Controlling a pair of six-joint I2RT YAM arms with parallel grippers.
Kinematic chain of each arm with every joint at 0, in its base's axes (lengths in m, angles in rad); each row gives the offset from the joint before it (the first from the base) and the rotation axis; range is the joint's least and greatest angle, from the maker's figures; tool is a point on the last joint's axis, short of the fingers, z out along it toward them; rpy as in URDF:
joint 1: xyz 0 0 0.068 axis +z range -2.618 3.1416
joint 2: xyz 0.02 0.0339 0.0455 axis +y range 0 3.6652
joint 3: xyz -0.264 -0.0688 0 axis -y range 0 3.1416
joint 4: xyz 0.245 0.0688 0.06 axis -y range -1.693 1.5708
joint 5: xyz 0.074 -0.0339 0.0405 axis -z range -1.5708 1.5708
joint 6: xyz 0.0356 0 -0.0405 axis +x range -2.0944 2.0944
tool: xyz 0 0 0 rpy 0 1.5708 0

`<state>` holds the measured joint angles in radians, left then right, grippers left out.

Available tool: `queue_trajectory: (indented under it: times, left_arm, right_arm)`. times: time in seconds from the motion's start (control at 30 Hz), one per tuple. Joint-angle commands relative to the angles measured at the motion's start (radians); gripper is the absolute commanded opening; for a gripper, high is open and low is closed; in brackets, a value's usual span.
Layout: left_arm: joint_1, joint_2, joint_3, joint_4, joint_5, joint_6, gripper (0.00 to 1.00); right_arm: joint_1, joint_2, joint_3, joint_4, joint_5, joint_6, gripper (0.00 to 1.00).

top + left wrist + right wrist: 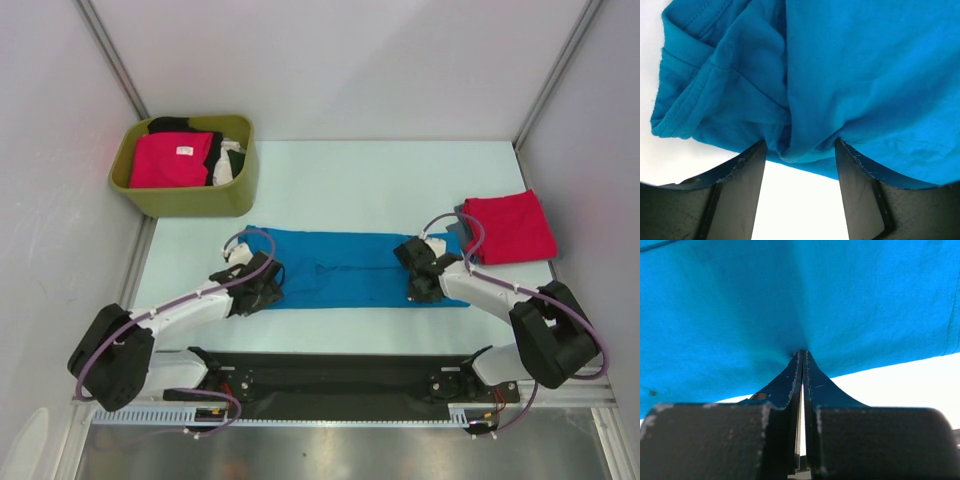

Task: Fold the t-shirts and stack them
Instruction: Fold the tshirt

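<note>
Blue shirt [340, 268] lying as a long flat band on the table [400, 180], long axis left to right, left claw [800, 150] jaws apart around its bunched left end, right claw [802, 354] pinched tight on its right end

No words or numbers can be read in any picture. A little white label [184, 150] sits on the pink shirt [160, 165] in the green tub [180, 203], far out past the left gripper [270, 288] and off to its left. It is too small to read.
</note>
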<state>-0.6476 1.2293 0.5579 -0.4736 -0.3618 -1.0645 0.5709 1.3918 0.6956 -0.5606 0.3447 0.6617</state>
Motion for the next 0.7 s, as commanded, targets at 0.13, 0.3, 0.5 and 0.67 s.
queue_trajectory:
  times: [0.13,0.3,0.5,0.67]
  left_arm:
    - [-0.004,0.084,-0.003,0.05,0.029,-0.019,0.61]
    - [-0.004,0.188,0.059,0.131,0.035,0.072,0.6]
    - [-0.003,0.38,0.229,0.211,0.083,0.179,0.56]
    - [0.002,0.567,0.365,0.225,0.116,0.215,0.55]
  right_arm:
    - [0.086,0.039,-0.018,0.008,-0.019,0.035,0.0]
    - [0.17,0.058,-0.018,0.002,-0.047,0.068,0.0]
    - [0.305,0.072,-0.018,0.051,-0.116,0.11,0.0]
    - [0.424,0.065,-0.008,0.135,-0.171,0.173,0.0]
